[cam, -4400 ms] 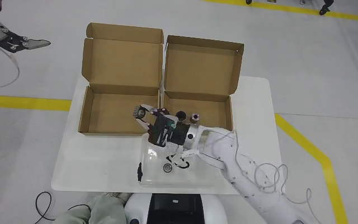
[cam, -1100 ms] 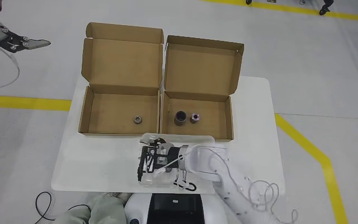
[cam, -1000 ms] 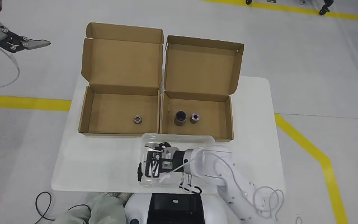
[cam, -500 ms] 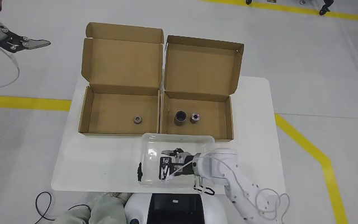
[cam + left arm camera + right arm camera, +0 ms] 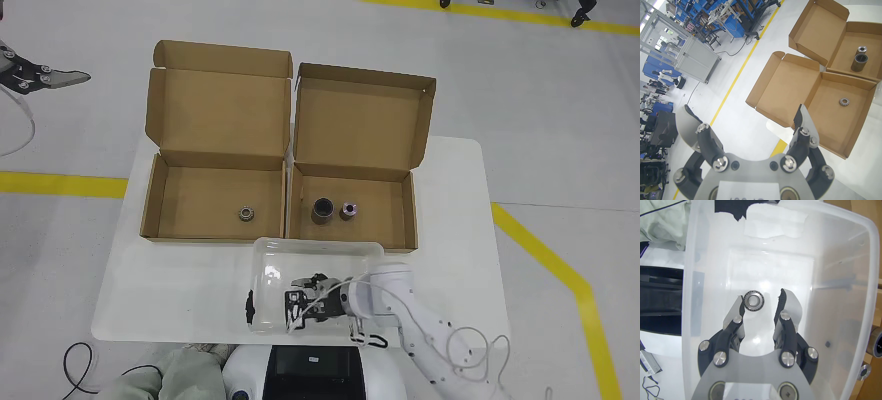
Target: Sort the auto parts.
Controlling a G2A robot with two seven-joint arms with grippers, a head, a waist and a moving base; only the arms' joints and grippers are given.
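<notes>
We found the right claw (image 5: 761,304) lowered inside the clear plastic bin (image 5: 848,275), which sat at the 6 o'clock edge of the white tabletop (image 5: 180,290). Its jaws stood partly open, a little wider than the part between them, and gripped nothing. On the bin floor between the jaws lay the roller bearing (image 5: 754,302). It lay flat with its bore facing straight up, so its axis ran upright rather than along the tabletop. It sat hard by one finger's ribbed pad (image 5: 742,307), though we could not tell whether the two touched. It was clearly apart from the other finger.

Beyond the bin, toward 12 o'clock, two open cardboard boxes stood side by side with their lids folded back. The left box (image 5: 190,200), at about 11 o'clock, held a second bearing (image 5: 245,212), also lying flat with its bore up. The right box (image 5: 385,205), at about 1 o'clock, held a dark sleeve (image 5: 323,209) standing on end with its open mouth up. A small bushing (image 5: 347,209) stood just beside the sleeve on its 3 o'clock side, likewise on end.

The left claw (image 5: 743,111) hung off the tabletop, out past 10 o'clock and above the grey floor (image 5: 725,62). Its jaws were spread wide and held nothing.
</notes>
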